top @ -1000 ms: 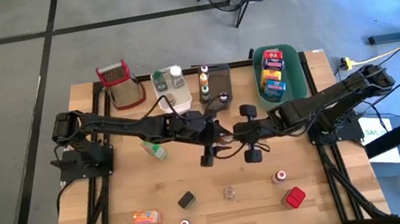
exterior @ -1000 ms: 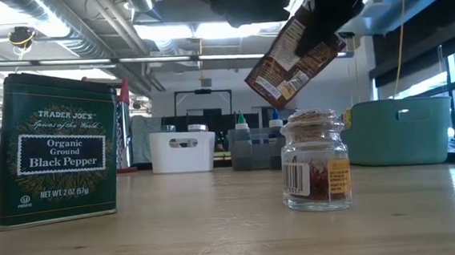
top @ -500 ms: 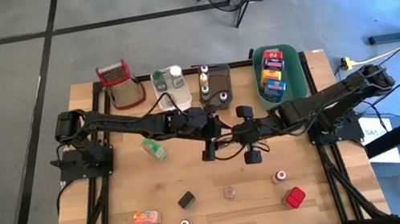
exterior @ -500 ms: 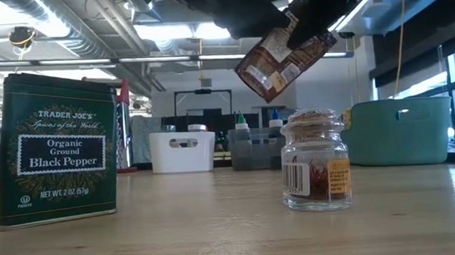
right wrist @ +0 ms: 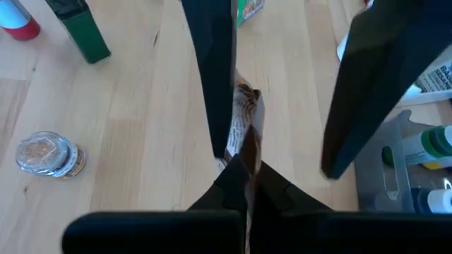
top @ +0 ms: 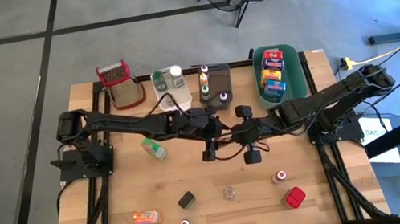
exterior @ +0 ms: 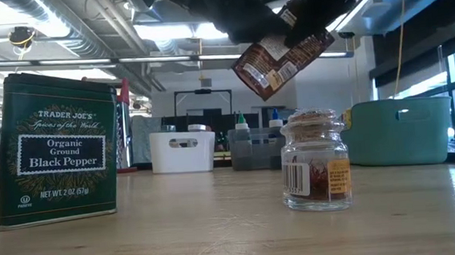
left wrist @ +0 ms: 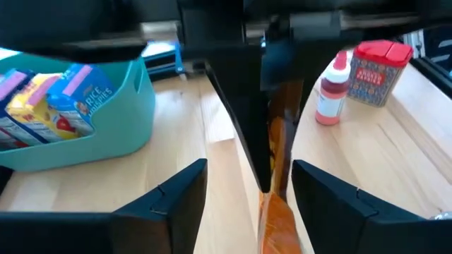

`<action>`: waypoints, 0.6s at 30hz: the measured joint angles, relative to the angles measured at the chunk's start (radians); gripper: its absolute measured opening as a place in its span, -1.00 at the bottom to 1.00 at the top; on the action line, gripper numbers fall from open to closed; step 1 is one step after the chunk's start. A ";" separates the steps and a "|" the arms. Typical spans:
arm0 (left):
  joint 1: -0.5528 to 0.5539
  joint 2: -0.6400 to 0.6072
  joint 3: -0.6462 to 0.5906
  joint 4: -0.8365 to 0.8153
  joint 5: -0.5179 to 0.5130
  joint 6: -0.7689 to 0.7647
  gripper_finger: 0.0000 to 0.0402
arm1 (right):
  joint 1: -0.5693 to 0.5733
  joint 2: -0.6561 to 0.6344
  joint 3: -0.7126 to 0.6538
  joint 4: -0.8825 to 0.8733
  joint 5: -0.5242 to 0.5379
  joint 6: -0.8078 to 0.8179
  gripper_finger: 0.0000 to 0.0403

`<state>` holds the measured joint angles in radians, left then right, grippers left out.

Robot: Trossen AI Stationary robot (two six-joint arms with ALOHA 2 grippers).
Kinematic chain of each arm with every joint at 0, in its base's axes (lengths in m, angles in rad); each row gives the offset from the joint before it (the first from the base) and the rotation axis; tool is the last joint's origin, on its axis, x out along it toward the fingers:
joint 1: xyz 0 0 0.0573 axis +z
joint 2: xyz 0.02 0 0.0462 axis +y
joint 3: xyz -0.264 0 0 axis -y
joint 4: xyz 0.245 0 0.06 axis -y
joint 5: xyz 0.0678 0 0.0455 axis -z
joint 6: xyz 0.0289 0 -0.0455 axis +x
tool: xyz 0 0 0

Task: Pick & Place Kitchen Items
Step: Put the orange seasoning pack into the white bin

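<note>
Two grippers mid-table, right gripper (right wrist: 244, 169) pinching brown packet (exterior: 277, 56), left gripper (left wrist: 247, 183) wide around it.

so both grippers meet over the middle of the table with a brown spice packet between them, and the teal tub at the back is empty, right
Not quite: the teal tub isn't empty. The high view shows colourful food boxes in it. The left gripper and right gripper do meet mid-table, with the brown spice packet between them.
</note>
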<state>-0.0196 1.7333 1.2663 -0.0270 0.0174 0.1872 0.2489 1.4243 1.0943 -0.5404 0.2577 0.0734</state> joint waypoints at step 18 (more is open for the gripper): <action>0.005 0.031 -0.001 0.001 0.000 0.035 -0.36 | 0.000 0.000 0.000 0.006 0.003 -0.003 -1.00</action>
<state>-0.0151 1.7645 1.2655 -0.0259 0.0177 0.2218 0.2489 1.4242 1.0943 -0.5346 0.2608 0.0704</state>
